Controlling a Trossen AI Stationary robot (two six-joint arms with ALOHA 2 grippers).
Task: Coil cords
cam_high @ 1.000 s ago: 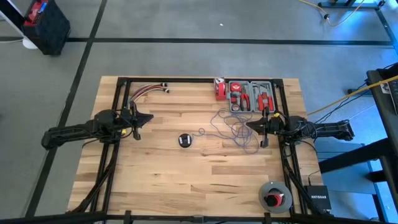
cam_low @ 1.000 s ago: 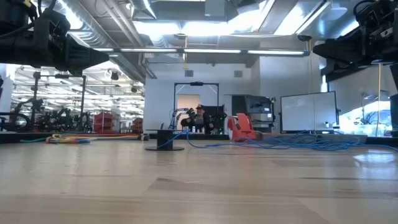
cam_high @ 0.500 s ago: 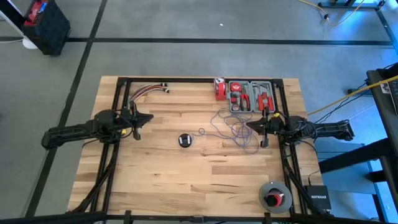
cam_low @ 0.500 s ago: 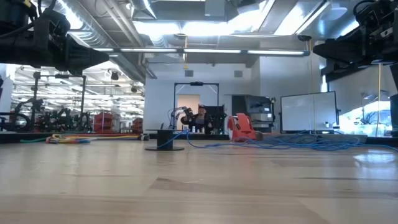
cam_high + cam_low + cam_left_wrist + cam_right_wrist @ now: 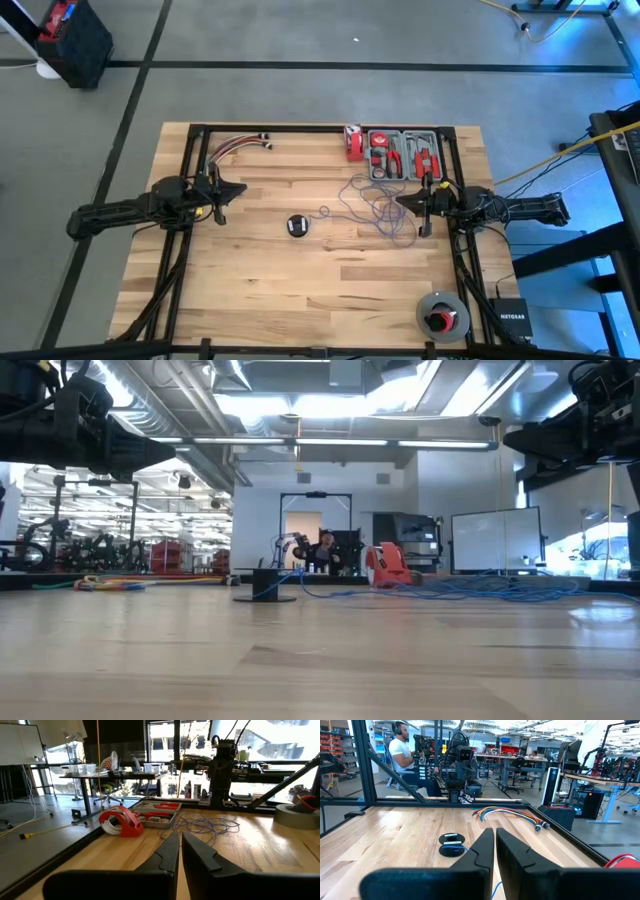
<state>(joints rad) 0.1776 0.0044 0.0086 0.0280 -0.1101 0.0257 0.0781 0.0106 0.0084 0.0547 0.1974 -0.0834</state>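
High view: cords (image 5: 372, 208) lie as a loose blue-violet tangle on the table (image 5: 330, 270), right of centre, just in front of the red tool tray (image 5: 404, 156) and right of the small black disc (image 5: 297, 226). Right gripper (image 5: 400, 199) hangs at the tangle's right edge, fingers pressed together, holding nothing. Left gripper (image 5: 240, 189) waits well apart over the left side, also closed and empty. Coiling not started, by the look of it. To do this step well: open the right fingers first, come down on one outlying strand rather than the knot's middle, pinch low since the wire is far thinner than the fingers, then draw it out slowly so loops don't snag. Tangle has no clear heading; its long axis runs roughly from the back-left, near the tray, toward the front-right, with one thin loop trailing left toward the disc.
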